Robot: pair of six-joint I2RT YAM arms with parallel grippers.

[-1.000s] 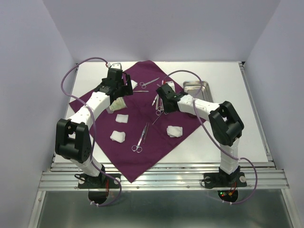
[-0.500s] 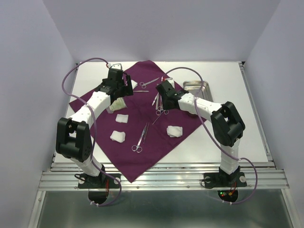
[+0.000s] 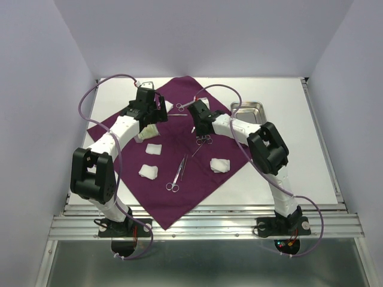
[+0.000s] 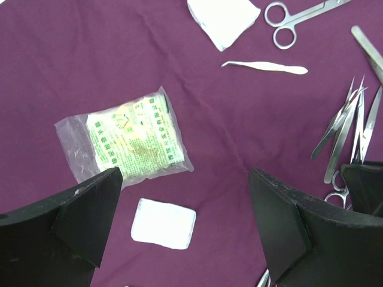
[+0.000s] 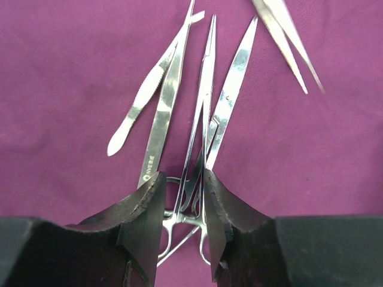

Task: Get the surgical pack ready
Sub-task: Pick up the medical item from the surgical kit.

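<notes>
— Where is the pack?
— The deep-purple wrap point(image 3: 197, 179) lies spread cornerwise on the white counter point(image 3: 299, 167). Near its middle a bundle of scissor-like instruments point(image 5: 232, 89) fans out. A ring-handled instrument and tweezers lie side by side nearer the arms, with gauze wads point(image 3: 219, 164) on either side. The steel tray point(image 3: 247, 111) stands on the bare counter just beside the wrap's right side.
— And the right end effector point(image 5: 182, 179)?
— Low over the bundle, jaws partway apart and straddling the ring handles. It is released and grips nothing.
— And the left end effector point(image 4: 185, 179)?
— Spread wide and empty, hovering over the wrap's far left part, above a clear packet point(image 4: 128, 143) with green print. Scissors point(image 4: 293, 21) and tweezers point(image 4: 266, 67) lie beyond it.
</notes>
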